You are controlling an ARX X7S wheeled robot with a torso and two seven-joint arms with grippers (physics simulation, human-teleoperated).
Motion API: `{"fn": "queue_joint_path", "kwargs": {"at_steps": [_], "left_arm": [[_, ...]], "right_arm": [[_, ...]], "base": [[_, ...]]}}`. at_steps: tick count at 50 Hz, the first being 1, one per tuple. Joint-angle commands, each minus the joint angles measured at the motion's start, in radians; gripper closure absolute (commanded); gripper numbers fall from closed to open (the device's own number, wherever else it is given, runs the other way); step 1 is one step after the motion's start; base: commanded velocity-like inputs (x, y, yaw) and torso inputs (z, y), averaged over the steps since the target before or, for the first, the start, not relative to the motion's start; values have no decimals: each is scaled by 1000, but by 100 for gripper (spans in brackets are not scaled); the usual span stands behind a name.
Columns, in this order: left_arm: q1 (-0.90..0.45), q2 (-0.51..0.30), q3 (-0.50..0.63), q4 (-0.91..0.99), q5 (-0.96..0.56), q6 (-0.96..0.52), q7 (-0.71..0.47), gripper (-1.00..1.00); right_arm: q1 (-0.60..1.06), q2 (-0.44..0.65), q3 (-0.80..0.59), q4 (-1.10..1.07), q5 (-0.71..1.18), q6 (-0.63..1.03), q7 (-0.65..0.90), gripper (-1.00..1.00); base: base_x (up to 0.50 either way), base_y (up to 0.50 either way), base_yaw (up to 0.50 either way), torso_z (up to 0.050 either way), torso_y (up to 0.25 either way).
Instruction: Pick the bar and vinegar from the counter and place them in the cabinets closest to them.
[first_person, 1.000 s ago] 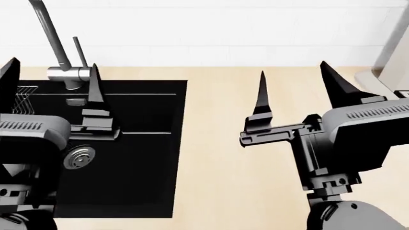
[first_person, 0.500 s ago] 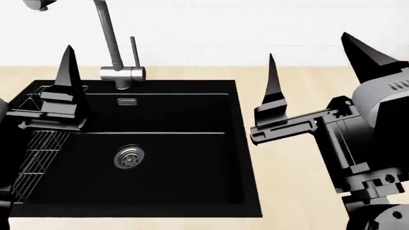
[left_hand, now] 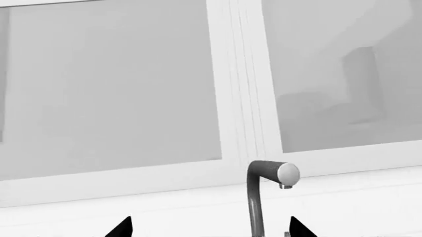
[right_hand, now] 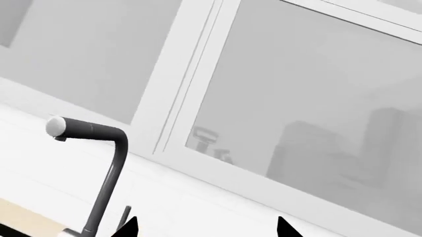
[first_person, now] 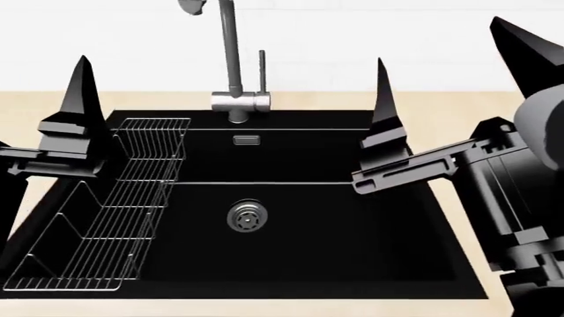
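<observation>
both hands are open and empty: left hand [first_person: 44, 99] at the frame's left edge, right hand [first_person: 458, 86] at right, over the black sink [first_person: 291, 264]. neither bar nor vinegar is in view; by my judgement nothing is done yet, only the sink, its wire rack and a little pale worktop [first_person: 454, 119] showing.

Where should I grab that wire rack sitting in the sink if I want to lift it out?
Probably by the wire rack's long top rim on the side facing the drain, coming straight down from above. The rack sits along the left side of the sink, so that rim is the exposed edge. It also looks thin enough to pinch, and the open mesh offers no solid face.
</observation>
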Motion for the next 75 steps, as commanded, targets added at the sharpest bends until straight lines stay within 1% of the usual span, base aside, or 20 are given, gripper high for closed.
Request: {"fn": "queue_joint_path", "kwargs": {"at_steps": [1, 10, 26, 41, 47, 57, 75], "left_arm": [[3, -9, 5, -4, 5, 11, 2, -100], [-6, -17, 1, -9, -10, 15, -9, -100], [8, -26, 3, -9, -1, 28, -12, -100], [36, -25, 4, -7, 14, 50, -6, -100], [37, -31, 3, -8, 11, 53, -8, -100], [38, -42, 0, -9, 4, 57, -14, -100], [48, -44, 15, -10, 26, 72, -14, -100]], "right_arm": [[41, 4, -11, 8, 43, 9, 26, -100], [53, -9, -22, 19, 24, 18, 13, -100], [148, -11, -51, 51, 95, 33, 45, -100], [120, -19, -51, 44, 59, 26, 27, -100], [96, -25, -47, 45, 14, 25, -4, -100], [112, -16, -50, 35, 61, 11, 37, -100], [99, -21, -52, 36, 27, 10, 11, -100]], "base": [[-8, 500, 0, 0, 0], [-2, 500, 0, 0, 0], [-1, 500, 0, 0, 0], [0, 500, 0, 0, 0], [-1, 500, 0, 0, 0], [-1, 500, 0, 0, 0], [-1, 500, 0, 0, 0]]}}
